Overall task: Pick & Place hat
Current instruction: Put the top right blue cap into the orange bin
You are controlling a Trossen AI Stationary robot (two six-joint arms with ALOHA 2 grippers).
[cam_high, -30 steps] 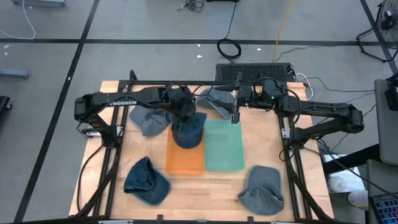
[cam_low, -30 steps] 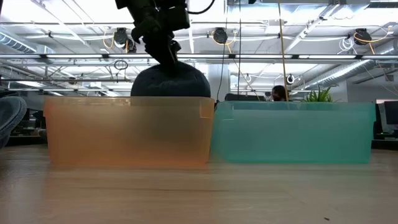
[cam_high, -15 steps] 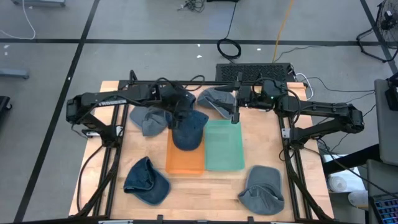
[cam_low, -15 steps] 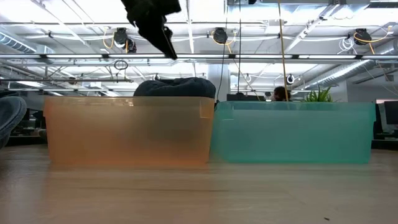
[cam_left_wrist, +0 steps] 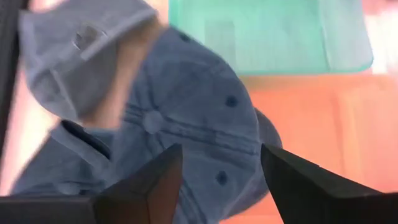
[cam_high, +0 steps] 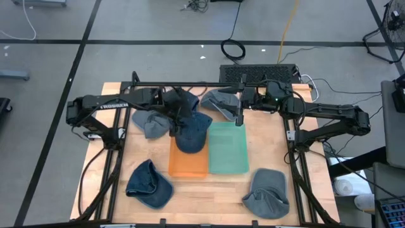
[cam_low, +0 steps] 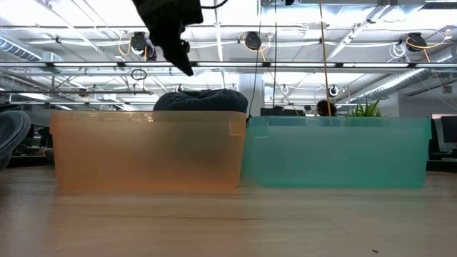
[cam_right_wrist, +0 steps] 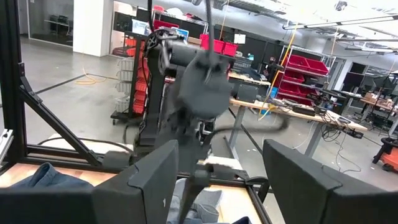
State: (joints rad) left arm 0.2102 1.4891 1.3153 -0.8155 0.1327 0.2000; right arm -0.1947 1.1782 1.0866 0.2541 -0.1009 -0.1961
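Left wrist view: navy hat [cam_left_wrist: 186, 130] beneath parted, empty jaws.

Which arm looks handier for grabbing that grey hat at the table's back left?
Left, probably. The left gripper hangs open beside the grey hat; the right gripper waits beyond the green bin.

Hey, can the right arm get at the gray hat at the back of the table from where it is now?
Probably yes. The right tool hangs open beside the gray hat, nothing lies on that hat, and the left tool is off over the blue hat.
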